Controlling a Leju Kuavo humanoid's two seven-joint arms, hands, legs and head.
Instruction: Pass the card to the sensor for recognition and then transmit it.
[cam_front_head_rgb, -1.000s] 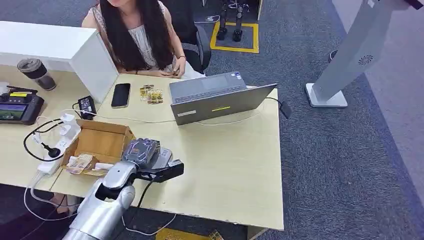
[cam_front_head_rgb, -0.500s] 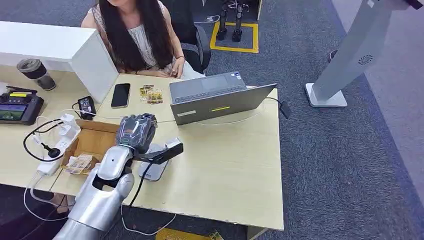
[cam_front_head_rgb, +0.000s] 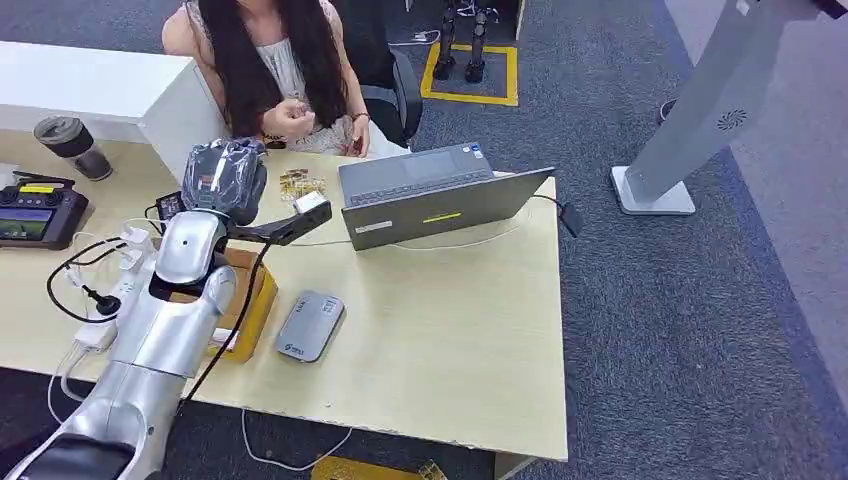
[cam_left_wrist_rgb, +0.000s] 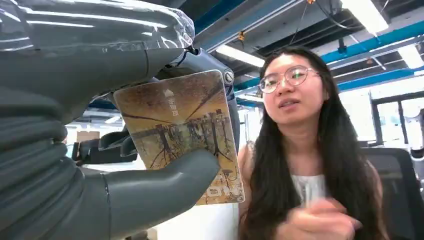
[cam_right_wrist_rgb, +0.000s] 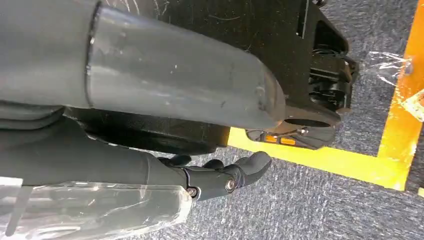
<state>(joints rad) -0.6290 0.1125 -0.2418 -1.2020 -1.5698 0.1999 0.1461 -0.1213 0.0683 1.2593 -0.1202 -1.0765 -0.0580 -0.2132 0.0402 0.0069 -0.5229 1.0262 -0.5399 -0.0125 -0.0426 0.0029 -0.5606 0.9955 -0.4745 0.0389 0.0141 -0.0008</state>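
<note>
Head view, left robot hand (cam_front_head_rgb: 228, 178) gripping card (cam_left_wrist_rgb: 182, 127), cardboard box (cam_front_head_rgb: 250, 300) contents hidden; right robot hand (cam_right_wrist_rgb: 220, 177) open

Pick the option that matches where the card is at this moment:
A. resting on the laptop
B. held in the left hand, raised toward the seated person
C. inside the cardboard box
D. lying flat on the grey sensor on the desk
B: the left wrist view shows the card pinched by the left hand, which the head view shows raised toward the person, away from the sensor.
</note>
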